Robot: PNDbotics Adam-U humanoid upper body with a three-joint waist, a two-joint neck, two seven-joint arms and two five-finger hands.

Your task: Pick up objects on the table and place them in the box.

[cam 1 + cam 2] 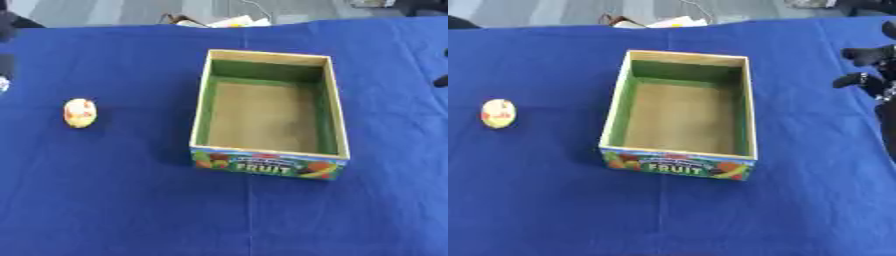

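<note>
Stock: small yellow-and-red oval object lying alone on blue-clothed counter, well left of empty green-lined cardboard fruit box; my right hand, fingers partly open and empty, waits far right, so I'd send the left, unseen, from above.

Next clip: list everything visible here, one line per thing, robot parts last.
Open cardboard box with green inner walls and a FRUIT label: one, tan, green and multicoloured, centre of the table, nothing inside.
Small egg-shaped yellow object with red markings: one, on the cloth to the left of the box, apart from it.
Blue tablecloth: one, covers the table.
Pale and yellow clutter: beyond the far table edge, too unclear to name.
Left hand: black, only a sliver at the left edge.
Right hand: black, at the right edge, fingers partly open, holding nothing.
</note>
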